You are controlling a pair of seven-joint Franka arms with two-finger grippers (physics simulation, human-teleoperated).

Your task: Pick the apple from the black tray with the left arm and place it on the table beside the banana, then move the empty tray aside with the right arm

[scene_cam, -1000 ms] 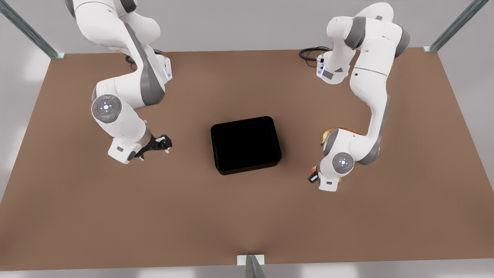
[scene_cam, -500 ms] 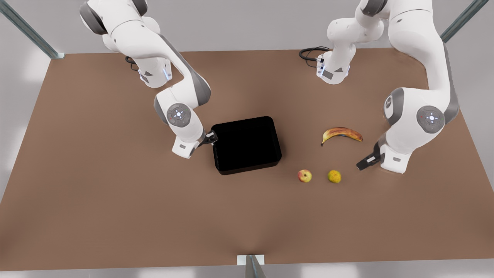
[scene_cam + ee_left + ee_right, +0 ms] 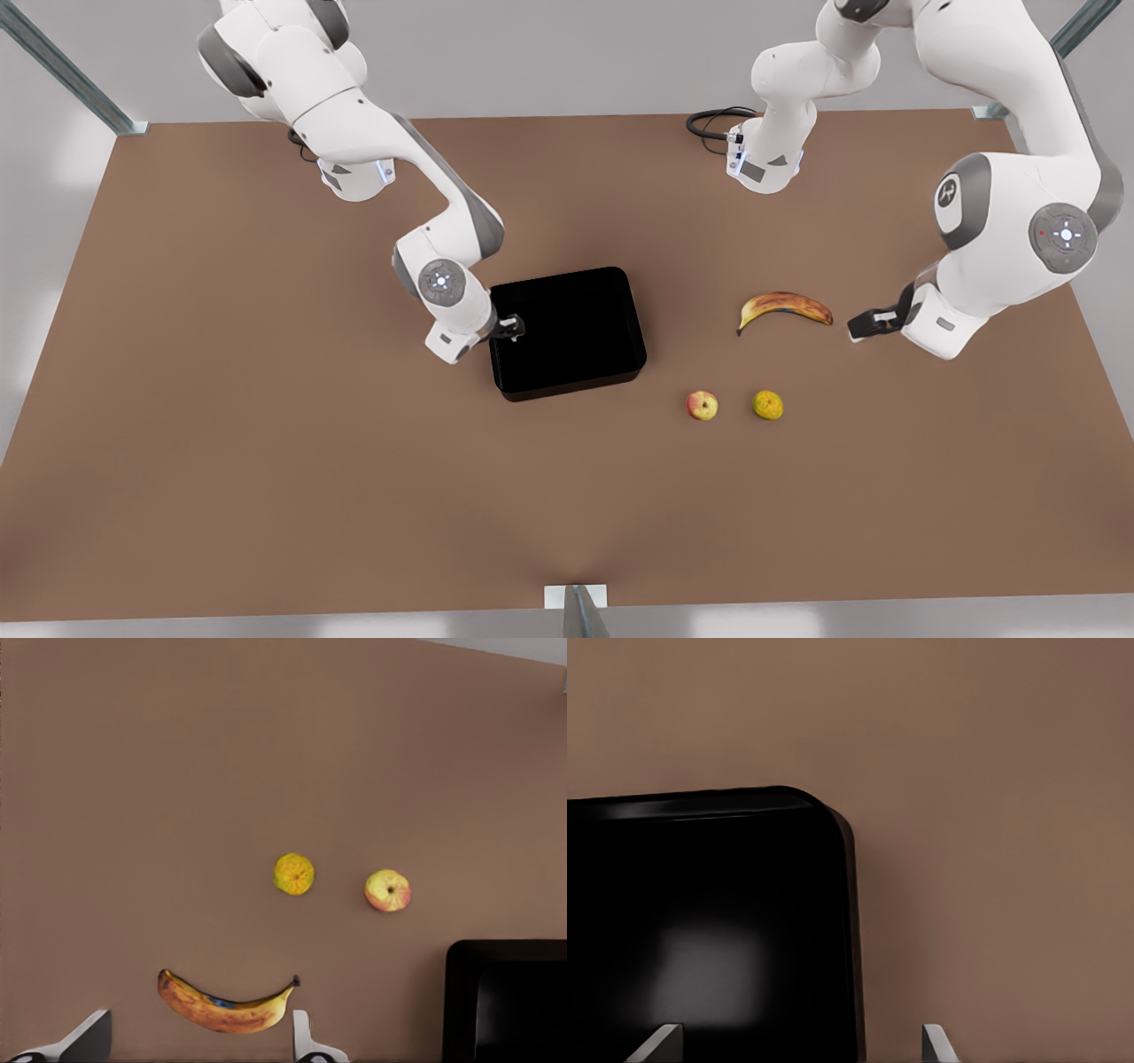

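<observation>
The apple (image 3: pixel 702 405) (image 3: pixel 387 890) lies on the table (image 3: pixel 266 461), below and left of the banana (image 3: pixel 784 308) (image 3: pixel 221 1008) in the front view. The black tray (image 3: pixel 576 386) (image 3: pixel 461 992) (image 3: pixel 744 797) sits mid-table with nothing in it. My left gripper (image 3: pixel 864 325) (image 3: pixel 197 1047) hangs open just off the banana's end on the front view's right, holding nothing. My right gripper (image 3: pixel 512 328) (image 3: pixel 797 1045) is open at the tray's edge on the front view's left, its fingers straddling the wall near a corner.
A bumpy yellow-green fruit (image 3: pixel 767 405) (image 3: pixel 293 874) rests just to the front view's right of the apple. A black cable (image 3: pixel 709 124) curls at the far edge by an arm base. Metal legs stand at the table's corners.
The left arm pulled back toward the front view's right, uncovering apple, banana and yellow-green fruit on the table. The right arm swung in from the front view's left to the tray's edge.
</observation>
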